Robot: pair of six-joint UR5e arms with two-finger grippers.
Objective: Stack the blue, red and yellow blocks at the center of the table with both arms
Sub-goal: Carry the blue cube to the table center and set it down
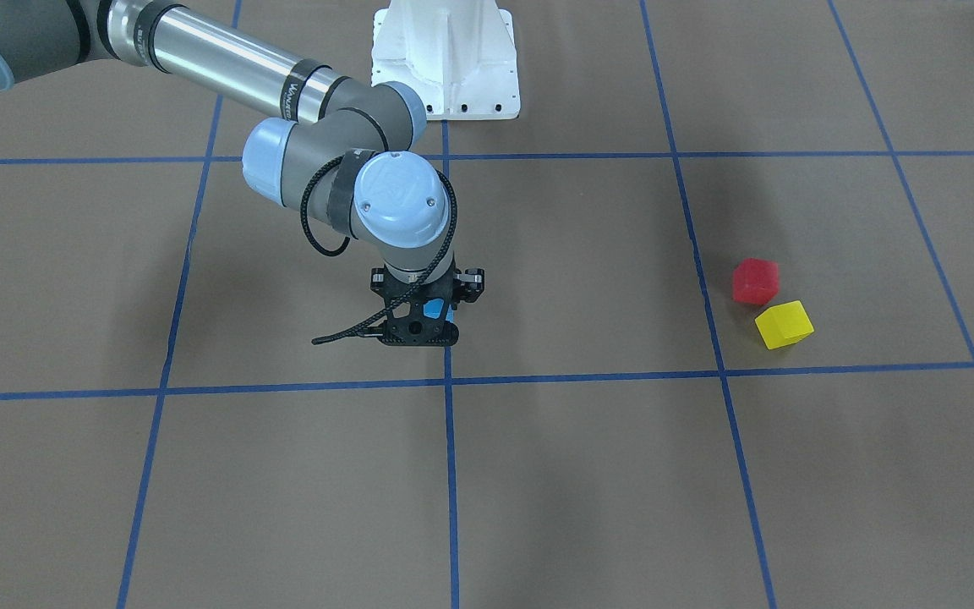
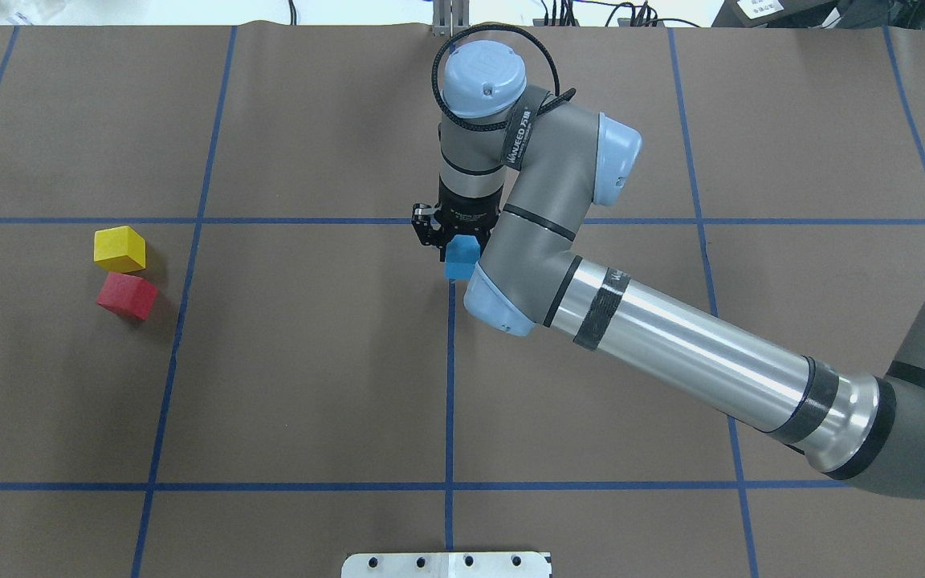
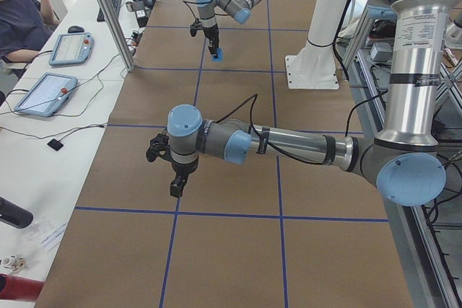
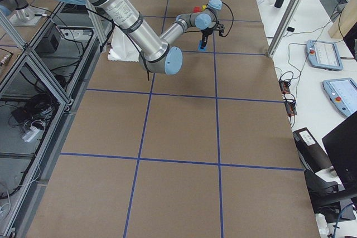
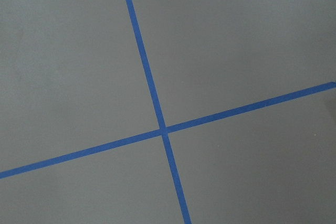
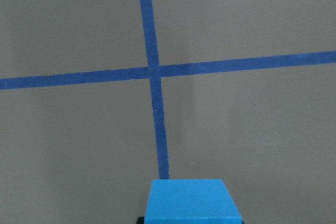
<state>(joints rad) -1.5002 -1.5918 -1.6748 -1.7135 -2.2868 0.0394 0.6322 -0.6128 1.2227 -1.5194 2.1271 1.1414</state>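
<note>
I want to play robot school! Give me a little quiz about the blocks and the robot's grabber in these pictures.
1. Fill in the gap: the red block and the yellow block lie on the robot's ___ side of the table.
2. Pick one: which block is in the right gripper? A) red B) blue C) yellow
3. True or false: the red block is stacked on top of the yellow block.

Key
1. left
2. B, the blue block, pinched over a blue tape line
3. False: they sit next to each other on the table.
</note>
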